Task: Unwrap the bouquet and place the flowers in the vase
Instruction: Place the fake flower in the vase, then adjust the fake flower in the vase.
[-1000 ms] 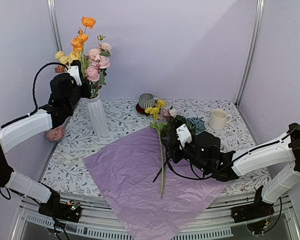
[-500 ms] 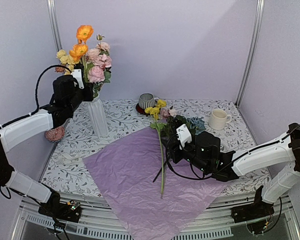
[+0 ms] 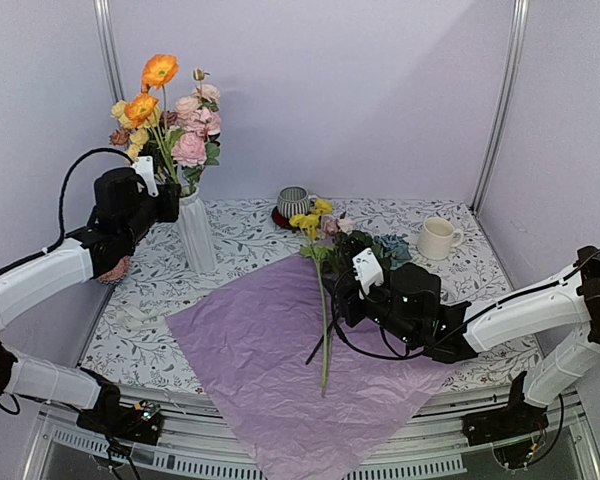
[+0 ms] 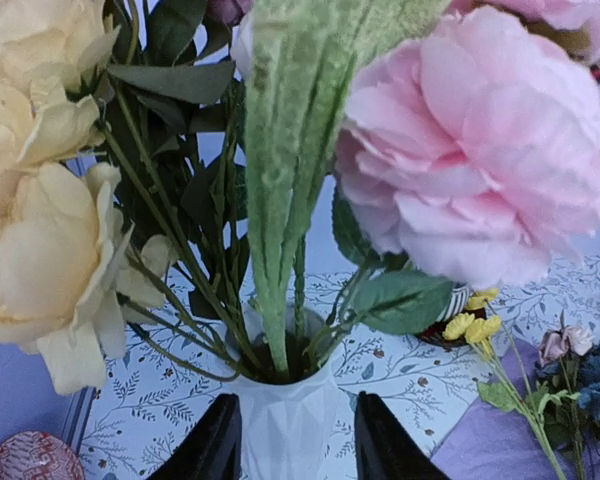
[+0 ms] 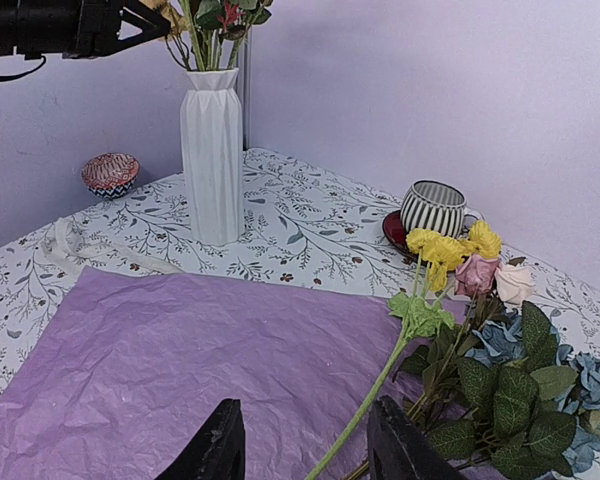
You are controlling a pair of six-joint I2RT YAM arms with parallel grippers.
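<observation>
We judged the job over halfway: the paper point(image 3: 270, 350) lay flat, many flowers point(image 3: 175, 120) stood in the vase point(image 3: 196, 235), a bunch point(image 3: 330, 235) waited by our open right gripper point(image 5: 305, 405), and our left gripper point(image 4: 297, 400) gaped at the vase's neck.

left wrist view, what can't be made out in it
- Vase: body below the neck cut off by the bottom edge.
- Mug: nearly all hidden behind a leaf.
- Left gripper: only its fingertips show, at the bottom edge.
- Cream blooms: cut off by the left edge.
</observation>
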